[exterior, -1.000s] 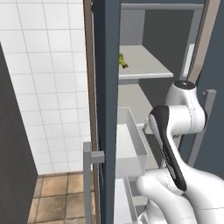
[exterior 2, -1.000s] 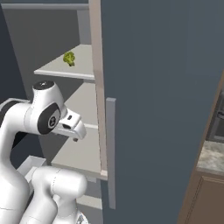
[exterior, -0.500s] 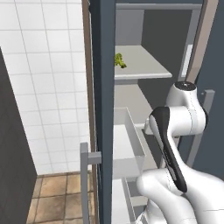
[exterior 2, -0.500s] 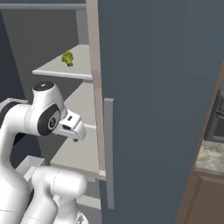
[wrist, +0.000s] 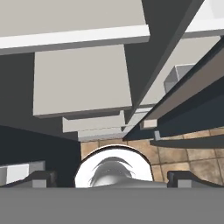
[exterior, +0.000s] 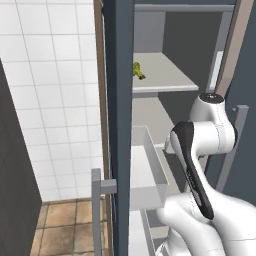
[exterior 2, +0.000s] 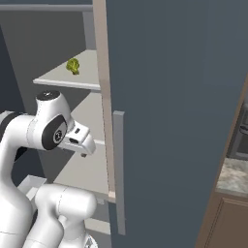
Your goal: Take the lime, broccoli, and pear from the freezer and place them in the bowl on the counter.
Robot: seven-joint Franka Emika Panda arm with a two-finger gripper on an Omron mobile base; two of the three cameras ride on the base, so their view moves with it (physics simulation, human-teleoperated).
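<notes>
The broccoli (exterior: 138, 70) is sitting on the freezer's upper shelf (exterior 2: 72, 80), well above the gripper (wrist: 111, 177), whose tips are standing apart with nothing between them. Reaching up, the arm is risking striking the shelf edge or the open door (exterior 2: 169, 97).

The freezer (exterior: 120, 100) stands open, a tall dark blue-grey body with a grey interior and pale grey shelves. Its door (exterior 2: 174, 106) is swung out, a grey bar handle (exterior 2: 119, 169) running down near its edge. The broccoli (exterior 2: 73, 66), a small lumpy yellow-green clump with darker patches, sits on the freezer's upper shelf (exterior: 165, 80), apparently near the middle of that shelf. A white bin projects from the inside of the open door, lower than that shelf.
</notes>
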